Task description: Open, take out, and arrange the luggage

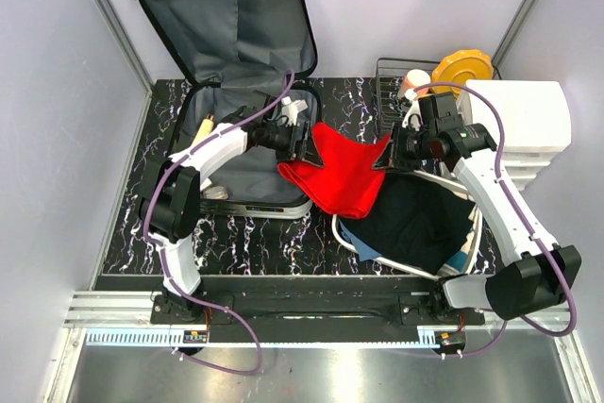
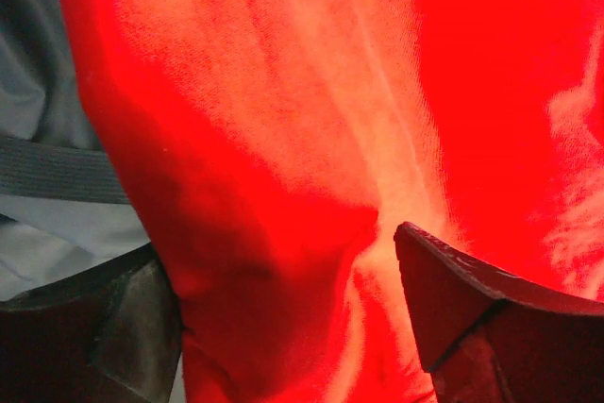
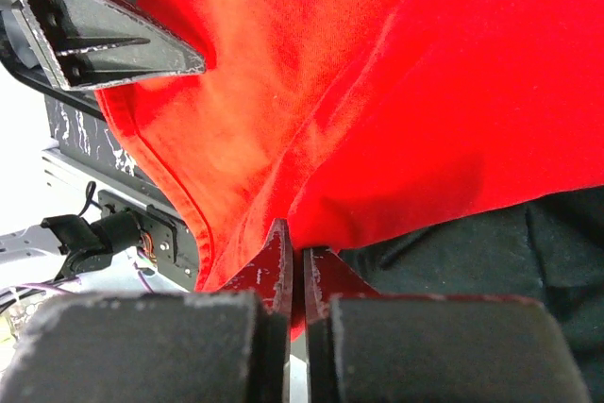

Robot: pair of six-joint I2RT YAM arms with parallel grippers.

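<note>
The luggage (image 1: 226,25) lies open at the back left, its grey-lined lid leaning on the wall and its lower half (image 1: 247,181) flat on the table. A red cloth (image 1: 342,176) stretches from the suitcase's right edge over toward the basin. My left gripper (image 1: 300,139) is at the cloth's left end. In the left wrist view its jaws (image 2: 288,299) stand wide apart, with red cloth (image 2: 283,92) bulging loosely between them. My right gripper (image 1: 392,153) is at the cloth's right corner, and its jaws (image 3: 294,257) are shut on the edge of the red cloth (image 3: 425,92).
A white basin (image 1: 351,244) at the front right holds dark clothes (image 1: 415,224). Behind it stand a wire rack (image 1: 392,77), a yellow plate (image 1: 464,68) and a white drawer organiser (image 1: 524,129). Small items remain in the suitcase's left side (image 1: 203,129).
</note>
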